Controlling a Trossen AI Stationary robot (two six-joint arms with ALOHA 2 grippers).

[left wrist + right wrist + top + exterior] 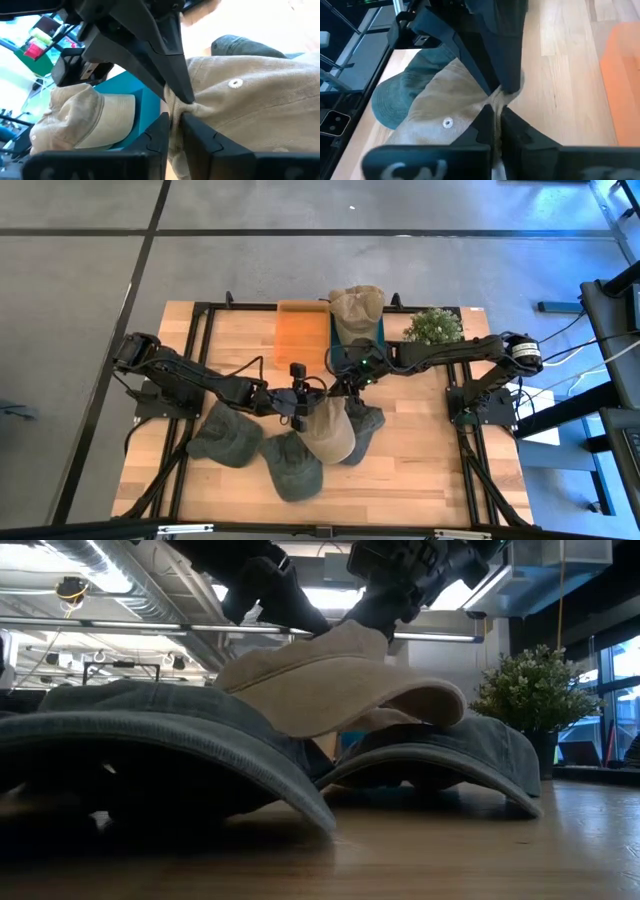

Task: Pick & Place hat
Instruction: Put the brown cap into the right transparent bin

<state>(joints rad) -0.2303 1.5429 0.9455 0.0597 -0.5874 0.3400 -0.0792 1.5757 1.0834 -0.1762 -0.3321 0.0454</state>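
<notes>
I see both arms meeting near the middle of the light wooden bench (420,470). The left end effector (174,127) is closed narrow on a fold of the tan fabric cap with a small top button (328,430), and the right end effector (496,124) pinches the same cap from the opposite side. In the low view the tan cap is lifted and tilted, with its brim above two dark green caps: one (150,740) close to the camera and another (450,745) behind it. From above, the tan cap lies over the group of green caps (225,435) at the front part of the bench.

At the back edge of the bench I see an orange bin (302,335), a teal bin (358,342) with a second tan cap (357,308) on it, and a small green potted plant (433,327).
</notes>
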